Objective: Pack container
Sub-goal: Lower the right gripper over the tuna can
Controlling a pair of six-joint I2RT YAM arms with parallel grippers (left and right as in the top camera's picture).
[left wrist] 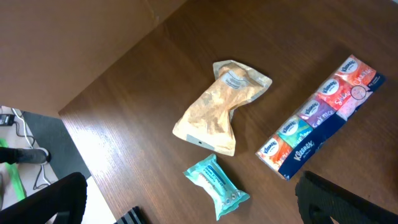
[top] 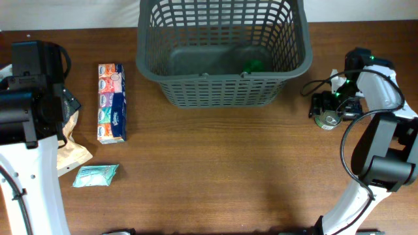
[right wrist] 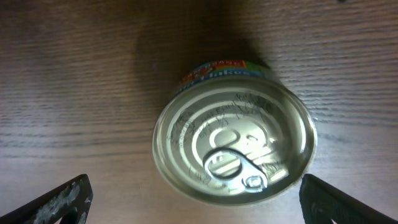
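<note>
The container (top: 222, 91), a large dark grey slotted basket, stands at the back middle; something green (top: 253, 65) lies inside it. A small tin can (top: 326, 120) with a pull-tab lid stands right of it, and fills the right wrist view (right wrist: 233, 146). My right gripper (right wrist: 196, 205) is open directly above the can, fingers wide on both sides, not touching. My left gripper (left wrist: 189, 211) is open and empty, high above a teal wipes packet (left wrist: 216, 186), a tan pouch (left wrist: 217, 107) and a tissue multipack (left wrist: 323, 115).
In the overhead view the tissue multipack (top: 111, 102), the tan pouch (top: 70, 147) and the teal packet (top: 95, 175) lie at the left of the wooden table. The table's left edge (left wrist: 74, 146) is close to the pouch. Cables trail by the right arm (top: 317, 85).
</note>
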